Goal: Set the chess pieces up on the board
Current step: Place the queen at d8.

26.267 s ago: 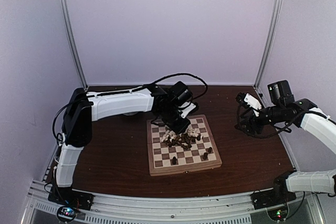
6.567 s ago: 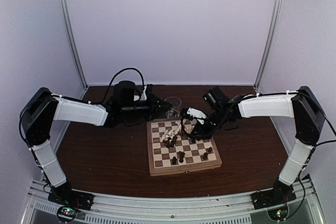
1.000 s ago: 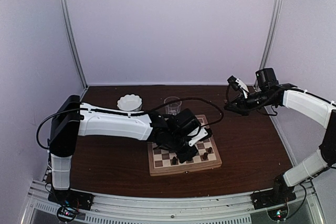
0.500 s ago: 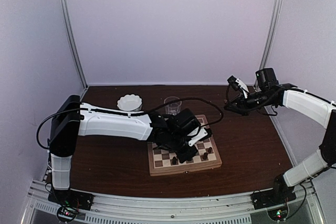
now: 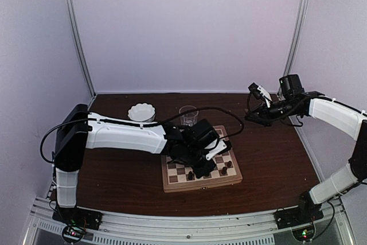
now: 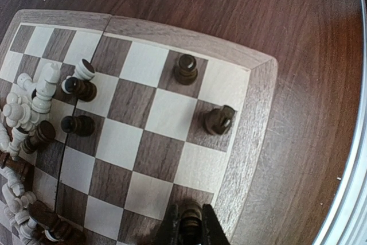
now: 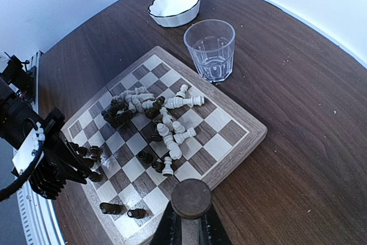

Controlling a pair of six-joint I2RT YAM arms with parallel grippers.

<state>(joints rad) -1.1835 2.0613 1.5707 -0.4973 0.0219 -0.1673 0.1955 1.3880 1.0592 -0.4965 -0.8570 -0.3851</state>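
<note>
I am gripping a dark piece (image 6: 189,215) tight in my left gripper (image 6: 188,230), low over a square beside the board's (image 6: 252,142) rim. It is lining up with two other dark pieces (image 6: 185,68) standing along that edge. My right gripper (image 7: 189,225) is clenching a white piece (image 7: 191,198), hanging high over the desk's (image 7: 298,142) far right side. The remaining pieces (image 7: 155,113) are lying heaped at the board's middle, with a glass (image 7: 210,50) sitting just beyond its far edge.

One board (image 7: 221,120) is lying mid-scene. One glass (image 7: 210,50) and one white bowl (image 7: 174,8) are standing beyond it. The heaped chess pieces (image 7: 166,124) are defying counting.
</note>
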